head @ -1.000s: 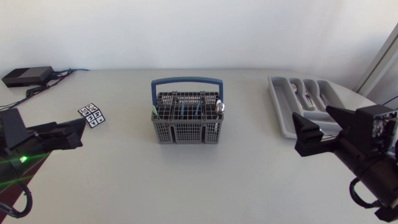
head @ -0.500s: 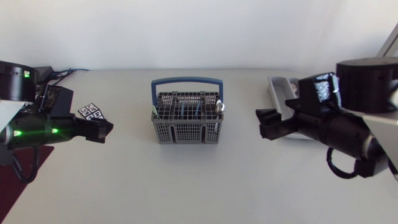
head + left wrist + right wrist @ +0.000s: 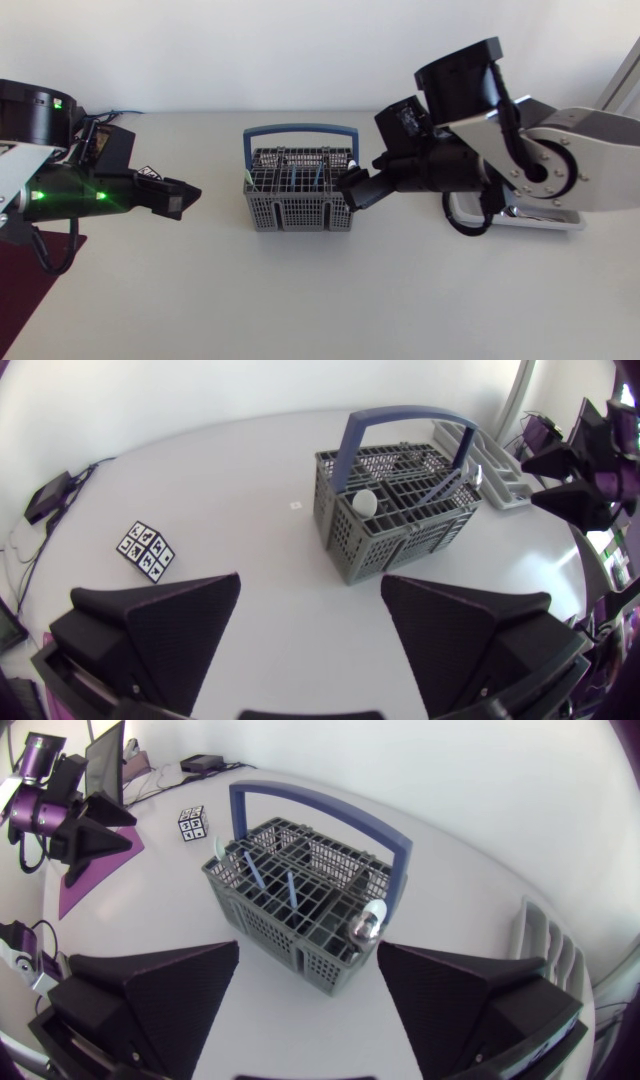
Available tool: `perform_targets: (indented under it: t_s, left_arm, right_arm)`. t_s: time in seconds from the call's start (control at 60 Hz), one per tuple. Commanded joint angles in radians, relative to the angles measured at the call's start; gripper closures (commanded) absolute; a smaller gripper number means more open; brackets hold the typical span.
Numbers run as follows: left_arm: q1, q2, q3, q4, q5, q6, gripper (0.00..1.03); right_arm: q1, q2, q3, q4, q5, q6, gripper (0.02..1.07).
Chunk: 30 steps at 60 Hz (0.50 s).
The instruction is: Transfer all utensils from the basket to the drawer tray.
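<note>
One grey slotted plastic basket point(image 3: 298, 195) with a blue hoop handle sits on the white surface point(image 3: 300, 290), middle, toward the far edge. Standing in it: one metal spoon point(image 3: 368, 920), two blue-handled utensils point(image 3: 291, 887). One pale grey compartment tray point(image 3: 545, 945) is near the right edge. Left claw point(image 3: 310, 580): fingers apart, empty, well left of the basket. Right claw point(image 3: 308, 948): fingers apart, empty, just beside the basket's right end.

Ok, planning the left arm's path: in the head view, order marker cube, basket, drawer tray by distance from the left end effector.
1. Marker cube, right beside the left end effector.
2. Basket, mid-table.
3. Drawer tray, far right.
</note>
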Motion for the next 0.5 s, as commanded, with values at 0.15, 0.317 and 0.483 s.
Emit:
perform_targets:
  t_s: [0.15,0.317,0.483]
  left_arm:
    - [-0.051,-0.029,-0.037,0.075,0.038,0.039,0.05]
    - [-0.096,-0.033,-0.063,0.176,0.037,0.038,0.06]
    - [-0.136,0.010,-0.075,0.236,0.037,0.033,0.08]
  right_arm:
    - [0.011,0.150,0.078,0.075,-0.020,-0.046,0.16]
    - [0.018,0.233,0.108,0.144,-0.020,-0.085,0.29]
    - [0.011,0.308,0.150,0.173,-0.020,-0.104,0.48]
